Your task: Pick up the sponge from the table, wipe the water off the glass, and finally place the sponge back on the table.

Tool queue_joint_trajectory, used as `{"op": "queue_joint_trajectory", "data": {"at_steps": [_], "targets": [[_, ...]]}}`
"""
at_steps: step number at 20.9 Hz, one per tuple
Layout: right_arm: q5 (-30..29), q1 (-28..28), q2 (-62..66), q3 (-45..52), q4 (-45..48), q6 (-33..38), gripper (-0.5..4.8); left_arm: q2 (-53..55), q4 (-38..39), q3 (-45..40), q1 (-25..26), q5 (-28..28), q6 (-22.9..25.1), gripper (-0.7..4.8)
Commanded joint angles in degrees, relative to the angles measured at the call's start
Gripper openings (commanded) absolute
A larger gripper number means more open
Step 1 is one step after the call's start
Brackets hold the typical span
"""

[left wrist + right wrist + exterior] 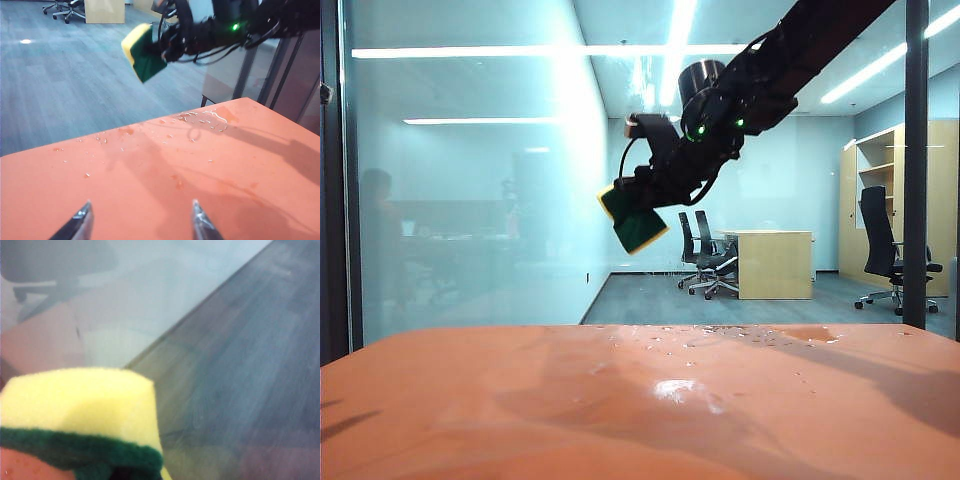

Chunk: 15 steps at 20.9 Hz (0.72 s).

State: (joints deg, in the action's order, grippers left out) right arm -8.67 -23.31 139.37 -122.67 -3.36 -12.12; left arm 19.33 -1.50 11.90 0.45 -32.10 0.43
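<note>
Yellow-and-green sponge (633, 222) hangs pinched tight in my right claw (638, 195), high over the surface's (520, 410) far edge, green face away from the glass (470, 200) just beyond. My left claw (137, 220) waits half open, empty, low over the near edge.

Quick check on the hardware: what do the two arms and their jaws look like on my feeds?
The right arm is black and boxy, with looped black cables, green indicator lights and a round black cylinder near the wrist. Its right gripper is dark. The left gripper shows only two slim, pointed, shiny metallic tips.
</note>
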Motion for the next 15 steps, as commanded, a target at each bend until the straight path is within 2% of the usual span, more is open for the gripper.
{"op": "queue_joint_trajectory", "data": {"at_steps": [1, 15], "targets": [[3.6, 0.4, 0.8, 0.4, -1.2, -0.4, -0.09, 0.0, -1.2, 0.2, 0.0, 0.0, 0.3, 2.5], [4.5, 0.4, -8.2, 0.3, -1.7, -0.3, -0.09, 0.0, -1.3, 0.2, 0.0, 0.0, 0.3, 2.5]]}}
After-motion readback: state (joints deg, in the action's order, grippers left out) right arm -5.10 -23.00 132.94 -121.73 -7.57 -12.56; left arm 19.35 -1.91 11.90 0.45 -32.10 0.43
